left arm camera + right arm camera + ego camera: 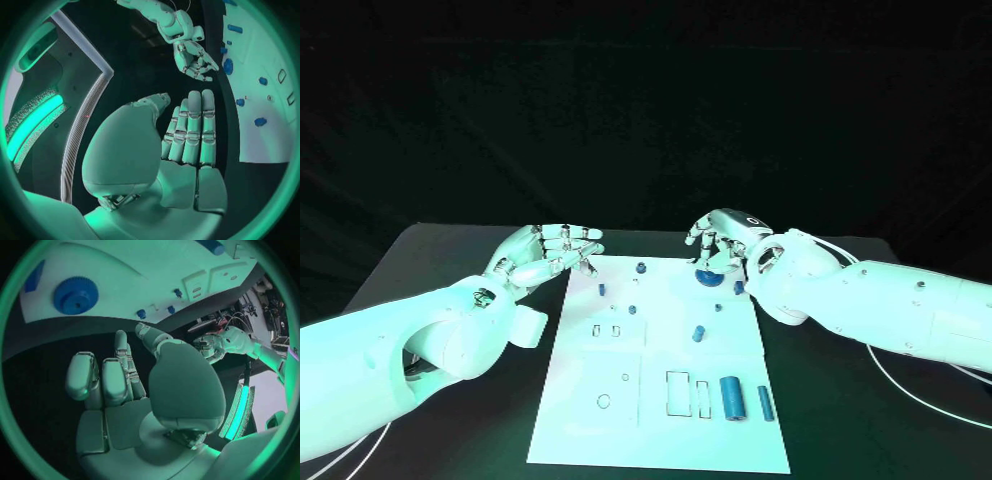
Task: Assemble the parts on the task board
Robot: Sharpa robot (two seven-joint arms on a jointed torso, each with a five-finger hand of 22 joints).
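The white task board [581, 400] lies in the middle of the black table. A blue gear [708, 277] sits near the board's far edge; it is also in the right wrist view as the gear [75, 295]. My right hand [718, 240] hovers just above and beyond the gear, fingers apart and bent down, holding nothing. My left hand [545, 252] hangs by the board's far left corner, empty. In the left wrist view the left hand's fingers [190, 132] are straight and side by side. Small blue pegs [697, 333] stand on the board's far half.
A thick blue cylinder [731, 398] [766, 402] and a thin blue one [704, 400] lie at the board's near right. Outlined slots [678, 392] mark the near half. Bare black table [473, 250] lies on both sides of the board.
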